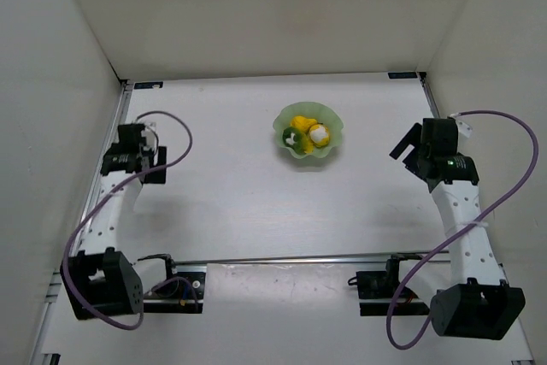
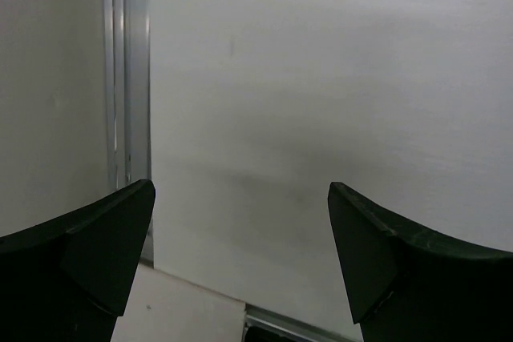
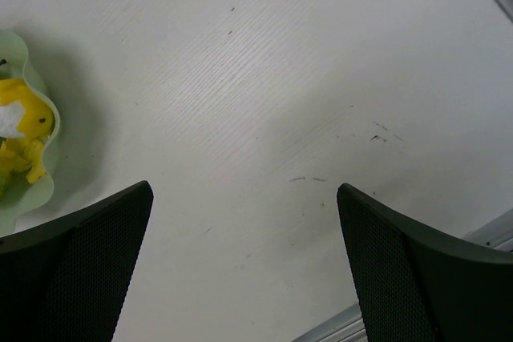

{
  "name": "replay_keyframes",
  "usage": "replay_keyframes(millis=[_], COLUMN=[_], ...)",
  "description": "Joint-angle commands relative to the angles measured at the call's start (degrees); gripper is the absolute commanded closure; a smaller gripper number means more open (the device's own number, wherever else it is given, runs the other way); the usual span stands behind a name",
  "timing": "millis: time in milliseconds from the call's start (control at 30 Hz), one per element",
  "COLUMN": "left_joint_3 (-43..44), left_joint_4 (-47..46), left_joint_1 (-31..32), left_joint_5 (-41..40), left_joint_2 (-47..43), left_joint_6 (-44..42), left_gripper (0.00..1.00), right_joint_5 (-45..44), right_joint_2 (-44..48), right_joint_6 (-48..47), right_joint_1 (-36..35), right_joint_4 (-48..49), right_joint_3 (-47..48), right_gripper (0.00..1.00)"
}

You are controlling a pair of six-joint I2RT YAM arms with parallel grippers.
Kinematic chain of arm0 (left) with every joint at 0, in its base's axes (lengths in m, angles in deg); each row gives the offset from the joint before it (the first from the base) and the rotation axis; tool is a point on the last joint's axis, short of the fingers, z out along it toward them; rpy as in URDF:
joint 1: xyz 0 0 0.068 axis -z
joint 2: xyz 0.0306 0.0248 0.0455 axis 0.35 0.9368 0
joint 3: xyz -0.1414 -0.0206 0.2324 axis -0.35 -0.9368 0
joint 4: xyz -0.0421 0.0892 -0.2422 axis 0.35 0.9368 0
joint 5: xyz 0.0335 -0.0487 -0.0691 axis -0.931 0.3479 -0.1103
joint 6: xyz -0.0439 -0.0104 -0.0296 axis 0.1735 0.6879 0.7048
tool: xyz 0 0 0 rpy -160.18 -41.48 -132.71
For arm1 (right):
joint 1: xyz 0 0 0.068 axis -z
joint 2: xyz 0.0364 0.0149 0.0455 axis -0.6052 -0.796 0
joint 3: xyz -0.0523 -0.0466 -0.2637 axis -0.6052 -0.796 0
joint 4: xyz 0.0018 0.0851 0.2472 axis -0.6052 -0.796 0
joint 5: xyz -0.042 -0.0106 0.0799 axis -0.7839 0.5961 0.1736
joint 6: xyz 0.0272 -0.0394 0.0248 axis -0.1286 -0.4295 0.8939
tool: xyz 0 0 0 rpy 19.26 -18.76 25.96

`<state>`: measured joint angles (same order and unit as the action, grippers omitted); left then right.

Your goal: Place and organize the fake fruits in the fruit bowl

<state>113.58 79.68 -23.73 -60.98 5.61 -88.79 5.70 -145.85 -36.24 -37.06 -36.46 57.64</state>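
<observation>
The pale green fruit bowl (image 1: pixel 332 144) with a wavy rim stands at the table's far middle. In it lie the yellow pear (image 1: pixel 300 122), the dark green fruit with a white patch (image 1: pixel 294 138) and the yellow-and-white fruit (image 1: pixel 319 134). The bowl's rim (image 3: pixel 36 190) and a yellow fruit (image 3: pixel 26 118) show at the left edge of the right wrist view. My left gripper (image 1: pixel 147 144) is open and empty at the far left, near the wall. My right gripper (image 1: pixel 408 150) is open and empty, to the right of the bowl and apart from it.
White walls enclose the table on three sides. A metal rail (image 2: pixel 127 78) runs along the left edge, another (image 1: pixel 291 258) across the near side. Purple cables (image 1: pixel 504 168) loop from both arms.
</observation>
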Motion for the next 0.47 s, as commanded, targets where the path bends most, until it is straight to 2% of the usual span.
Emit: replay_keyframes(millis=[0,67,200,433], left_joint_3=[-5.22,-6.55,-7.34,-3.92], left_joint_4=[-1.32,-1.32,-1.32,-1.32], left_joint_1=[-6.58,-9.04,-9.67,-11.34], left_joint_5=[1.19,3.21,6.12,8.84], left_joint_2=[-8.2,-9.8,-11.12,-11.12], left_joint_6=[1.07,1.07,0.55,2.21], left_gripper=[0.0,0.0,0.0,0.0], right_joint_5=[-2.42,-2.42,-1.19,2.76], right_joint_2=[1.9,1.9,0.67,0.67], right_joint_6=[-2.84,-2.85,-1.71,-2.32], right_joint_1=[0.61,0.61,0.61,0.61], right_joint_4=[-1.21,-1.21,-1.21,0.01], right_joint_3=[0.47,0.47,0.47,1.0], right_gripper=[0.0,0.0,0.0,0.0])
